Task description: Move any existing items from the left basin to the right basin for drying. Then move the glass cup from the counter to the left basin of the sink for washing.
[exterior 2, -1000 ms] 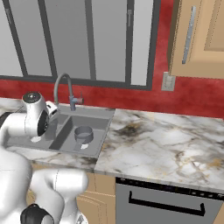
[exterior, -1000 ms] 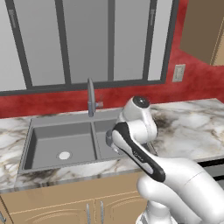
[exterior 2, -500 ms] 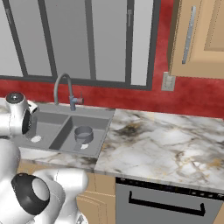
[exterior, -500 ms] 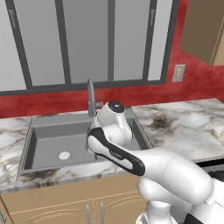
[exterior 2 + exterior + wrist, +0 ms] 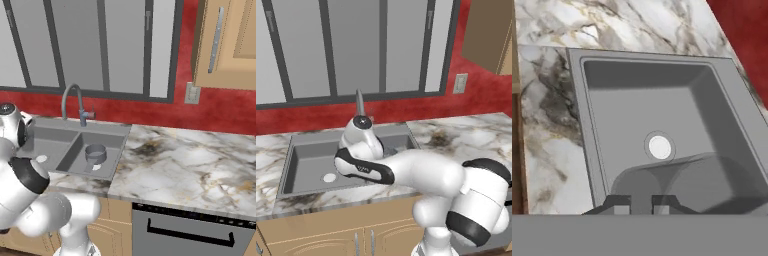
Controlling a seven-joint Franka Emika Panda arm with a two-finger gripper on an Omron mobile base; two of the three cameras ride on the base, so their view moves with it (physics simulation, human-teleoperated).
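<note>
- Wider dark grey rectangular sink recess [image 5: 627, 110], pale round drain disc [image 5: 659, 147] in floor, below the jaws.
- Jaws [image 5: 642, 205] open, pinching nothing, above near rim of that recess.
- Grey metal pot [image 5: 95, 153] upright in narrower dark grey recess [image 5: 112, 147].
- White marble countertop [image 5: 200, 165] with grey-brown veins, right of sink.
- Slim grey tap [image 5: 75, 105] behind divider.
</note>
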